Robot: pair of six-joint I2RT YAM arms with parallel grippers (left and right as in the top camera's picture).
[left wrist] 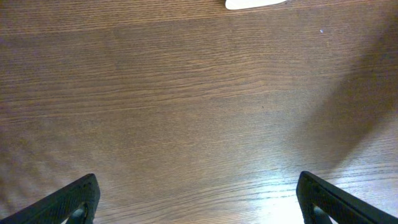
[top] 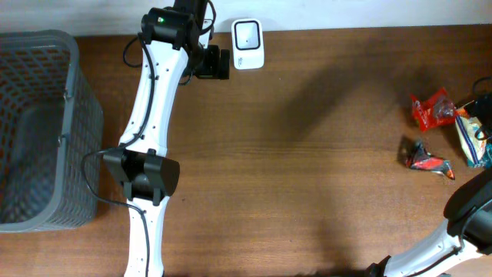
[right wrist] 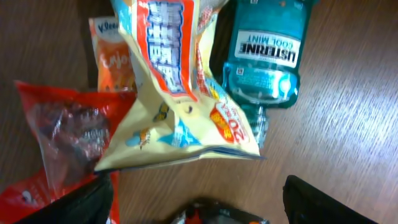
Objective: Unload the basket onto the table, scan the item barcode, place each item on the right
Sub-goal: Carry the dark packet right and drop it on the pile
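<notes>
1. The wooden surface [top: 307, 154] carries everything. The white scanner [top: 248, 44] sits at its far edge, and we place all else from it.
2. A grey mesh basket [top: 38, 38] stands well to the left of the scanner, at the surface's left edge.
3. The left arm [top: 150, 100] reaches from the near edge up to a spot just left of the scanner. The left jaws stand wide apart, their fingers [left wrist: 68, 202] over bare wood, holding nothing.
4. The right arm [top: 470, 209] enters at the near right corner, well apart from the scanner. The right jaws are spread too, one of the fingers [right wrist: 81, 205] in each lower corner of the wrist view, gripping nothing.
5. The goods to scan lie in a pile far right of the scanner, none of them near it. The yellow-and-white snack bag [right wrist: 174, 93] lies crumpled on top, just ahead of the right jaws.
6. A teal Listerine bottle [right wrist: 267, 56] lies flat, touching the snack bag, its neck tucked under the bag's edge.
7. A red bag [top: 430, 109] lies on the scanner side of the pile.
8. A dark wrapper [top: 427, 158] lies alone, just nearer to us than the red bag.
9. An orange packet [right wrist: 112, 56] peeks out behind the snack bag.
</notes>
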